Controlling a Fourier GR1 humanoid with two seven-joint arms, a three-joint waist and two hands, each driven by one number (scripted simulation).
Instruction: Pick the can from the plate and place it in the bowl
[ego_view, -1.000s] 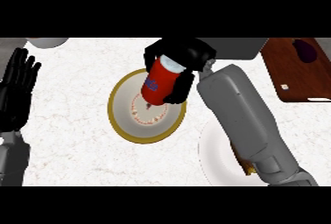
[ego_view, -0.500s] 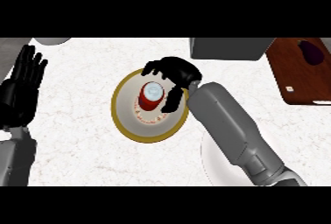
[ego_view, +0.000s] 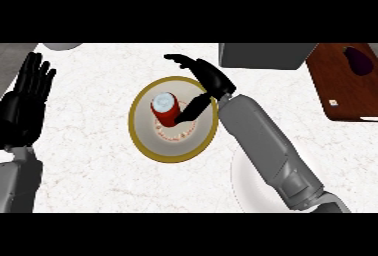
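Head view
- Can (ego_view: 165, 108): red with a pale top, standing upright in the bowl, a little above and left of the bowl's middle.
- Bowl (ego_view: 174, 146): round and gold-rimmed, in the middle of the white table (ego_view: 96, 165).
- Right hand (ego_view: 210, 80): released. It sits over the bowl's upper right rim with its fingers stretched out to the upper left, away from the can. Only the thumb slants down to the can's right side, and it looks to be touching there.
- Left hand (ego_view: 22, 107): open, fingers up, resting at the left edge well away from the bowl.
- Plate (ego_view: 241, 176): white, lower right of the bowl, largely hidden by the right forearm (ego_view: 258, 140).
- Grey box (ego_view: 262, 55): at the top edge.
- Brown board (ego_view: 343, 92): at the upper right.
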